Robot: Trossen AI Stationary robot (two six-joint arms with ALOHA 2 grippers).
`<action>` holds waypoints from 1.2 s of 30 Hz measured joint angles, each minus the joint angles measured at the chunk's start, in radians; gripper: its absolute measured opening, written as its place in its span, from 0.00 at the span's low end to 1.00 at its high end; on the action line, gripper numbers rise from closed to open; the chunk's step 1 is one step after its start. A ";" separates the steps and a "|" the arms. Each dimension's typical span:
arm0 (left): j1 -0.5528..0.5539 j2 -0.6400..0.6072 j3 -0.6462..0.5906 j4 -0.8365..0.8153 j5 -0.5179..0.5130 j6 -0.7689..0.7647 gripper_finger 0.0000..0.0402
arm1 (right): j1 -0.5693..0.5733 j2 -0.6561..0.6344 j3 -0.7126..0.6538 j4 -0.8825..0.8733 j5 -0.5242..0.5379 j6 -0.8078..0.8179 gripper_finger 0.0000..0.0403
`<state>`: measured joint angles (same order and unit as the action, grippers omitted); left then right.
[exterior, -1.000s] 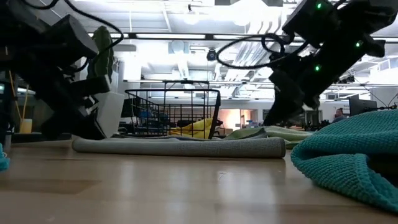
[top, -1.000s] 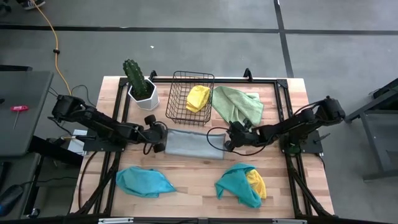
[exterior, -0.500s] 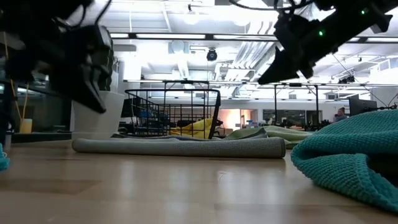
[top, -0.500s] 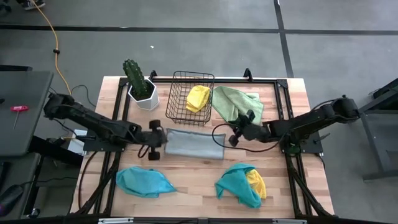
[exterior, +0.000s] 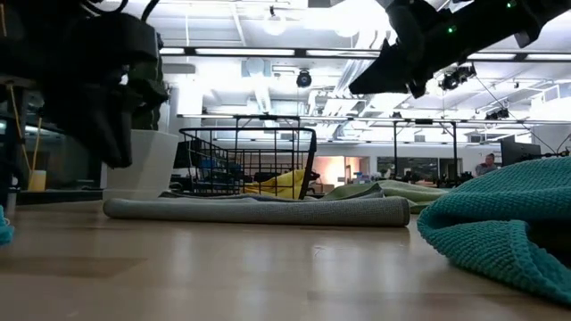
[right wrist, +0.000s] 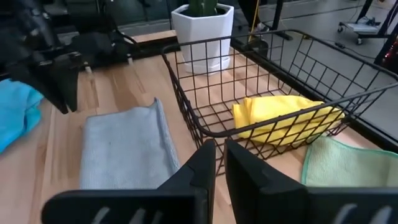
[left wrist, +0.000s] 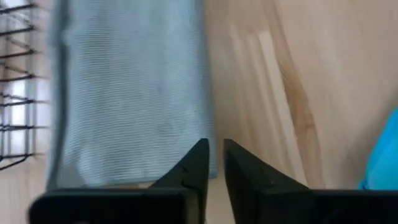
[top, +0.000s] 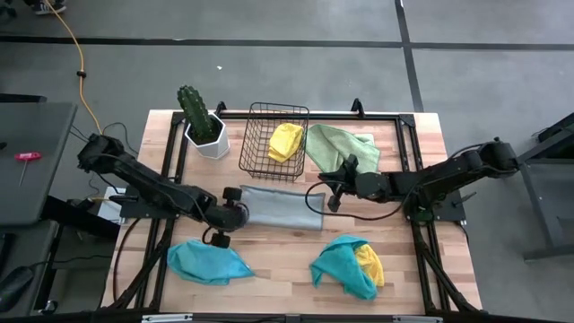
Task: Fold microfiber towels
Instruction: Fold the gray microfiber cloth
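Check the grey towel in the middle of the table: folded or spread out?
Folded. The grey towel lies as a narrow flat rectangle with straight edges beside the wire basket; the low view shows a thick, doubled edge. No pincer holds it.

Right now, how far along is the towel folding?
Done: no towel yet. In hand: the grey towel, folded flat between both empty pincers. Left: the yellow towel in the wire basket, the green towel, the teal towel, and the teal and yellow pile all lie crumpled.
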<state>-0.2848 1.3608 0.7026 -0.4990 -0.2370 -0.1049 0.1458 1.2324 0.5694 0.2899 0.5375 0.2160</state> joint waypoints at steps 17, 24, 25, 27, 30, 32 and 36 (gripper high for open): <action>0.014 0.234 0.051 -0.050 -0.030 0.031 0.45 | -0.002 0.000 0.000 -0.023 -0.005 0.016 0.06; 0.024 0.230 0.049 -0.051 -0.001 0.019 0.39 | -0.002 0.000 0.000 -0.023 -0.066 0.034 0.06; 0.028 0.236 0.050 -0.049 0.006 0.019 0.37 | -0.002 0.000 0.000 -0.022 -0.081 0.040 0.06; 0.039 0.243 0.050 -0.047 0.018 0.019 0.30 | -0.002 0.000 0.000 -0.022 -0.113 0.045 0.06; 0.055 0.248 0.050 -0.043 0.045 0.019 0.16 | -0.001 0.000 0.000 -0.016 -0.175 0.045 0.06; 0.061 0.248 0.049 -0.033 0.049 0.019 0.06 | -0.001 0.001 0.000 0.011 -0.221 0.045 0.06; 0.063 0.250 0.049 -0.025 0.031 0.006 0.03 | 0.031 0.005 0.000 0.070 -0.284 0.014 0.06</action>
<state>-0.2214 1.6104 0.7517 -0.5236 -0.2059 -0.0984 0.1764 1.2378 0.5694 0.3598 0.2534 0.2303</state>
